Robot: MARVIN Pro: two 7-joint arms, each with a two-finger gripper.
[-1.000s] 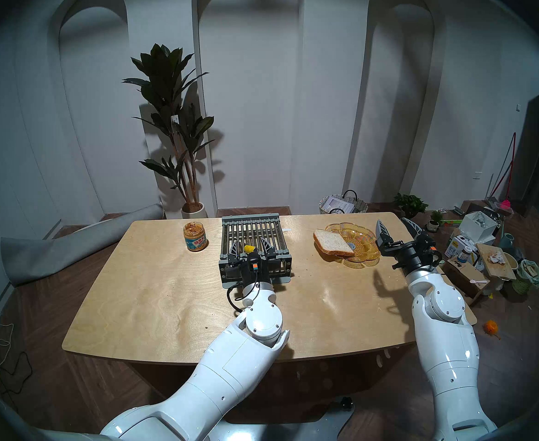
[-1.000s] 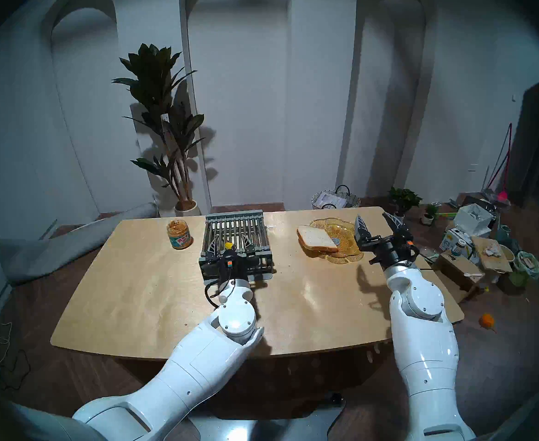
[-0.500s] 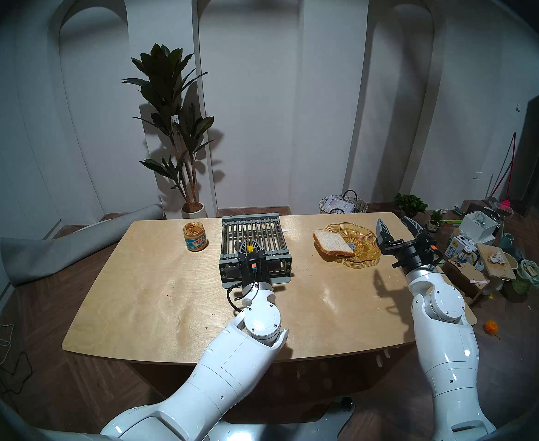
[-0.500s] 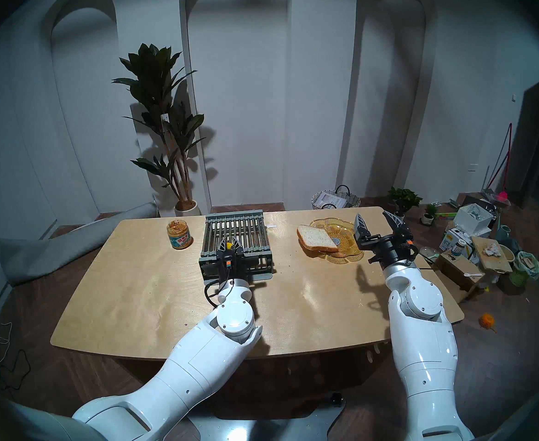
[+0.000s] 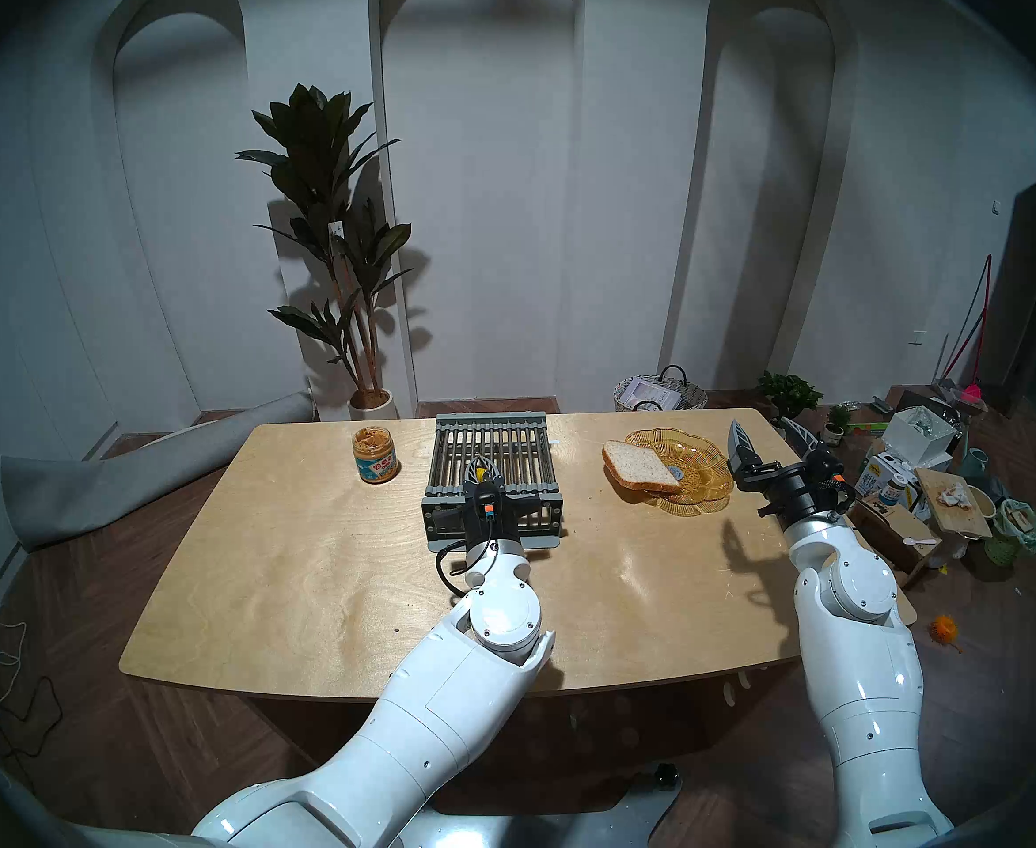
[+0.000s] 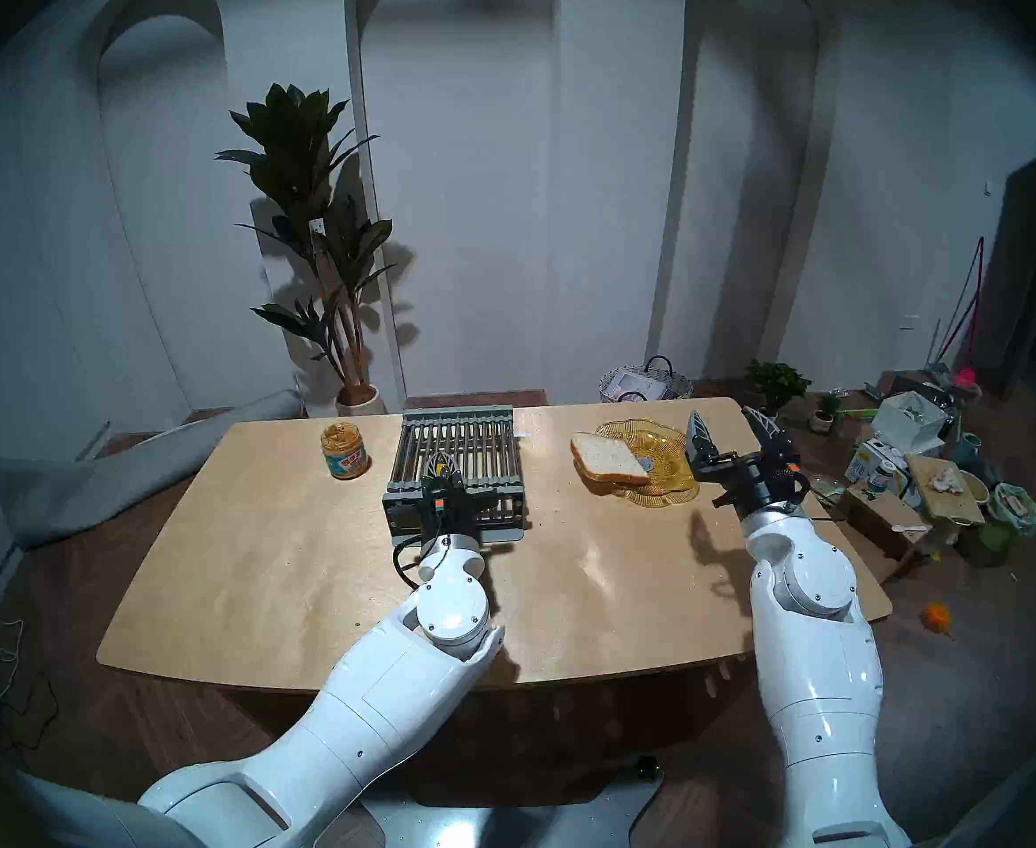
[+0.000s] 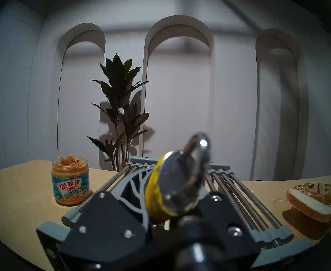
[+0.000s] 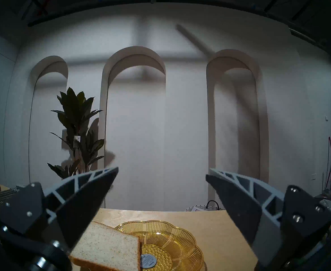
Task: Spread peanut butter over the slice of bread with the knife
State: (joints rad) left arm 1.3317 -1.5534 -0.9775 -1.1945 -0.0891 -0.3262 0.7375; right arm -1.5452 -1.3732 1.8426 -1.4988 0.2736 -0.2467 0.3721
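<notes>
My left gripper [image 5: 482, 466] is shut on the knife's yellow handle [image 5: 480, 475] over the near part of the grey slatted rack [image 5: 503, 452]. In the left wrist view the knife [image 7: 156, 190] sits between the fingers [image 7: 130, 188], its metal part blurred. The open peanut butter jar [image 5: 374, 455] stands left of the rack, also in the left wrist view [image 7: 70, 183]. The slice of bread [image 5: 638, 466] lies propped on the left rim of the amber glass dish [image 5: 702, 461]. My right gripper [image 5: 766, 440] is open and empty just right of the dish, above the table.
The wooden table [image 5: 319, 553] carries the jar, rack and dish along its far side. A woven basket [image 5: 659, 394] and a potted plant [image 5: 344, 247] stand behind it. Boxes and clutter [image 5: 919, 479] lie on the floor off the right edge.
My left gripper's fingers have closed on the knife's yellow handle. The rack's far end has shifted a little to the right. The right gripper has drifted slightly right.
</notes>
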